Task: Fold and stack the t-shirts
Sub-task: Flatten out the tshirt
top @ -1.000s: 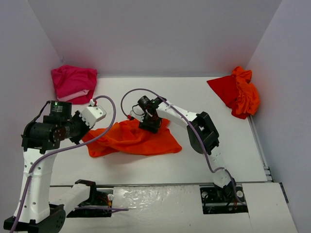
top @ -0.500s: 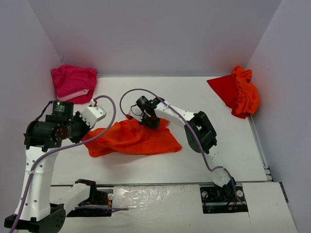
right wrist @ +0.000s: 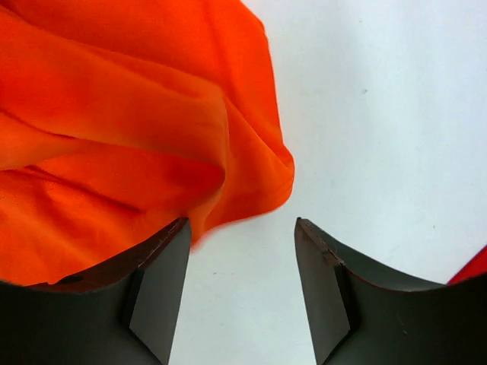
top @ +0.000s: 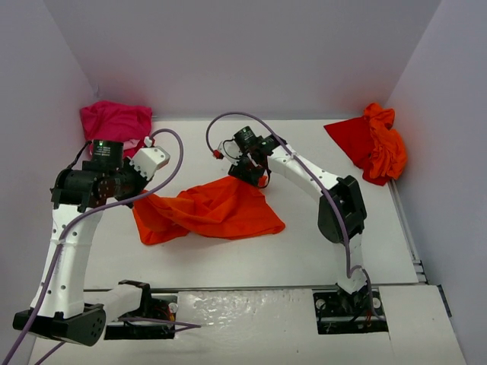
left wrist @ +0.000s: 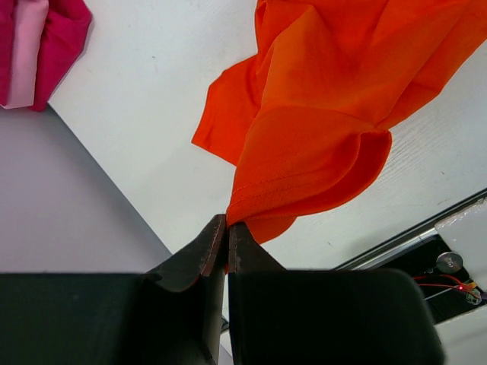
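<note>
Pinching the hem of the orange t-shirt (left wrist: 304, 152) in my tightly closed left gripper (left wrist: 227, 222), I hold that corner lifted while the rest drapes over the middle of the white table (top: 304, 243); my right gripper (right wrist: 240, 224) hangs open just over the far edge, gripping nothing. I judge the right should take that edge near a corner and both pull apart evenly, flattening the cloth before any fold. Pale walls (top: 228, 53) enclose the smooth table; a pink shirt (top: 114, 125) and a red-orange bundle (top: 377, 148) sit in the far corners, well apart.
</note>
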Robot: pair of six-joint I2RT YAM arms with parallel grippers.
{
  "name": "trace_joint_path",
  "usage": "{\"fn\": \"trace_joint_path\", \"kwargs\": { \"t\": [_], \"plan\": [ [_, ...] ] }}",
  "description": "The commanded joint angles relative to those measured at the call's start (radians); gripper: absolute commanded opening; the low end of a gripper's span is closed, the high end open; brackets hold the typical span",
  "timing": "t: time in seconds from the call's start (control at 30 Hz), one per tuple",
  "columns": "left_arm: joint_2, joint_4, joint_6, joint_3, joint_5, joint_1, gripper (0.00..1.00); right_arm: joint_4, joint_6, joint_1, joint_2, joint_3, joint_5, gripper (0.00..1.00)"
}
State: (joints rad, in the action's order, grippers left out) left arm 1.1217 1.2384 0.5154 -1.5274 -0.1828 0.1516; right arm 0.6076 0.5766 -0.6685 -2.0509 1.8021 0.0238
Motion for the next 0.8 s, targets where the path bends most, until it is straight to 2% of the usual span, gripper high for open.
{"fn": "trace_joint_path", "kwargs": {
  "t": [0.0, 0.4, 0.77],
  "plan": [
    [-0.016, -0.063, -0.017, 0.004, -0.012, 0.005, 0.00, -0.005, -0.037, -0.023, 0.013, -0.028, -0.011, 0.59],
    [-0.031, -0.101, -0.006, 0.075, -0.002, 0.005, 0.00, -0.002, -0.061, -0.112, 0.006, -0.059, -0.021, 0.61],
    [-0.036, -0.123, -0.002, 0.115, 0.009, 0.005, 0.00, -0.036, -0.132, -0.122, -0.055, -0.089, -0.109, 0.60]
  ]
}}
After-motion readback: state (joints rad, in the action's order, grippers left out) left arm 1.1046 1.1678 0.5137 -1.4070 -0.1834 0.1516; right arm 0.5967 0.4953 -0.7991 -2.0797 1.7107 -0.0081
